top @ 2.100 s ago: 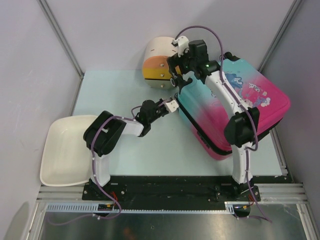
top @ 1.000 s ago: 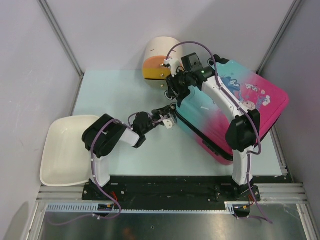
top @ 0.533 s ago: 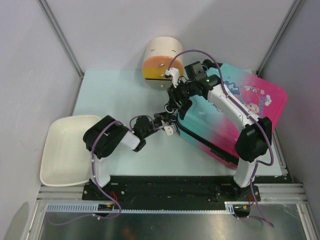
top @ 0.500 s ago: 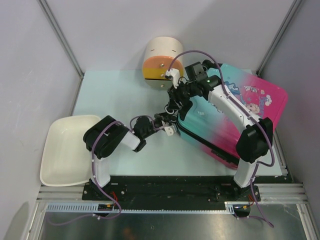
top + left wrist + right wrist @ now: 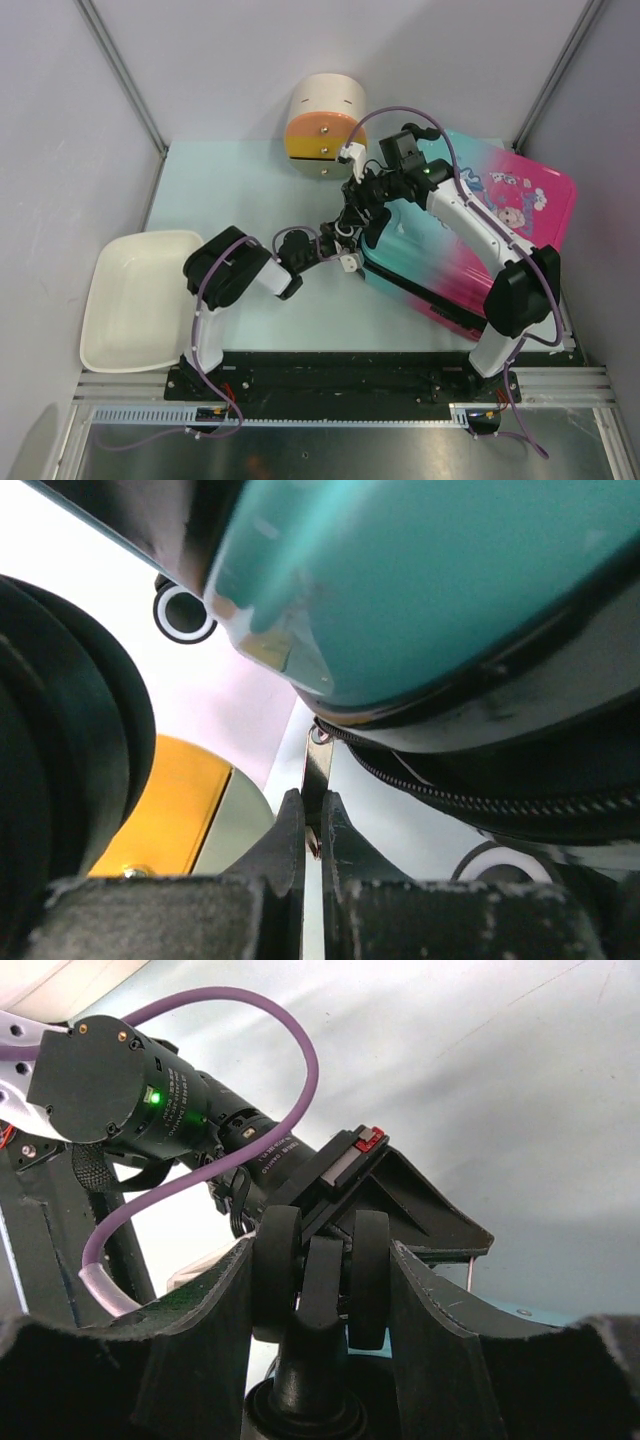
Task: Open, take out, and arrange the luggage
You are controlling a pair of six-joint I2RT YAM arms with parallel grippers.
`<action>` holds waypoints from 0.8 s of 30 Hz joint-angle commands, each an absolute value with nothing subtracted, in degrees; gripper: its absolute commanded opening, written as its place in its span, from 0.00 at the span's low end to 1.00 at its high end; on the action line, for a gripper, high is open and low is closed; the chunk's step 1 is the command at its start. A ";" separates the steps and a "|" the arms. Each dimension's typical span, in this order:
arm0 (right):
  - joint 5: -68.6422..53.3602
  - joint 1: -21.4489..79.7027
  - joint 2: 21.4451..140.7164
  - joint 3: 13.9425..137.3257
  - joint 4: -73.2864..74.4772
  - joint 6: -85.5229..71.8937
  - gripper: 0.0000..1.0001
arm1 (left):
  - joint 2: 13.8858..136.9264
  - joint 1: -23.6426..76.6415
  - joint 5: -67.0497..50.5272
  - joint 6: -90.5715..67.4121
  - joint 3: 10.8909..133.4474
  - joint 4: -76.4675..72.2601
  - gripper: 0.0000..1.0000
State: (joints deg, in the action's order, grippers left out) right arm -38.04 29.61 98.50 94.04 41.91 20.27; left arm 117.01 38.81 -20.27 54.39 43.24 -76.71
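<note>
The luggage (image 5: 470, 230), a teal-to-pink hard-shell case, lies on the right of the table. Its teal corner (image 5: 430, 580) fills the left wrist view above the black zipper (image 5: 450, 798). My left gripper (image 5: 347, 258) sits at the case's near-left corner. It (image 5: 312, 825) is shut on the metal zipper pull (image 5: 318, 765). My right gripper (image 5: 362, 218) is just behind it at the same corner. In the right wrist view this gripper (image 5: 320, 1290) is shut on the luggage's twin black wheel (image 5: 275, 1270), one finger against each side.
A cream cylindrical box with an orange-yellow front (image 5: 322, 125) stands at the back, close to the luggage corner. A white tray (image 5: 130, 300) lies at the table's left edge. The enclosure walls stand close behind and to the right of the luggage.
The right arm has swung down and to the front with the wheel, and the luggage has turned and slid toward the right. My left gripper has followed to the right, still shut on the zipper pull.
</note>
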 commanded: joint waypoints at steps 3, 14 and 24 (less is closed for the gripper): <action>-54.23 30.76 94.66 90.79 50.19 11.78 0.00 | 120.41 38.14 -14.76 58.44 50.09 -96.33 0.00; -48.52 27.52 93.70 96.05 48.00 10.72 0.71 | 106.72 38.06 -25.83 61.44 29.38 -96.24 1.00; -43.25 12.16 83.25 99.14 42.71 5.63 0.91 | 92.30 37.44 -24.00 60.38 15.30 -92.13 1.00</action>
State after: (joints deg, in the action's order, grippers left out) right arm -44.40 19.18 90.70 96.09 44.77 9.39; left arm 97.14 37.89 -24.73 61.36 17.23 -75.68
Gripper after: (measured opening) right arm 0.907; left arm 0.996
